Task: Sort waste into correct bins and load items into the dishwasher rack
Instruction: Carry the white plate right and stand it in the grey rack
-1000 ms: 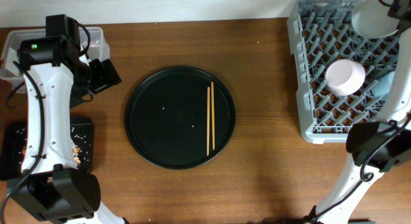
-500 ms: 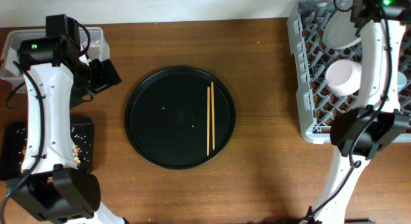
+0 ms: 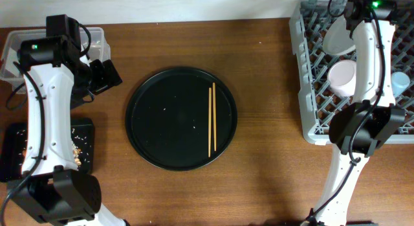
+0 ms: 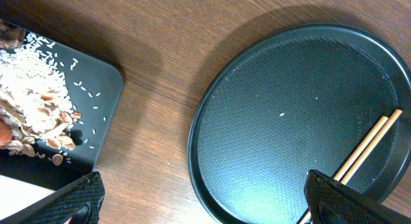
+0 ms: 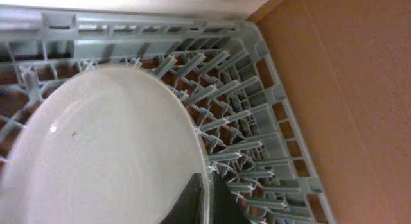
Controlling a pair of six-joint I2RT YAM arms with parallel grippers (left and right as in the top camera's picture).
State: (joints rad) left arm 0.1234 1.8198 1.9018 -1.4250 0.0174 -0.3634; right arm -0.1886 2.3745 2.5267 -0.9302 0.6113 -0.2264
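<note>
My right gripper [image 3: 352,15] is shut on the rim of the round white plate [image 3: 338,39], holding it tilted over the far left part of the grey dishwasher rack [image 3: 309,96]. In the right wrist view the fingers [image 5: 209,199] pinch the plate [image 5: 103,153] above the rack pegs [image 5: 257,140]. The white-pinkish bowl [image 3: 341,77] and the light-blue cup [image 3: 401,82] sit in the rack. The chopsticks [image 3: 211,119] lie on the round black tray [image 3: 162,122]. My left gripper [image 3: 103,74] is open and empty [image 4: 205,201] above the table.
The flat black tray [image 3: 13,148] at the front left holds rice-like scraps [image 4: 32,102]. The clear plastic box [image 3: 97,37] stands at the far left, partly behind my left arm. The chopsticks also show in the left wrist view [image 4: 366,144].
My right arm has carried the plate from the far right corner leftward and down over the rack's far left part. The left arm has not moved.
</note>
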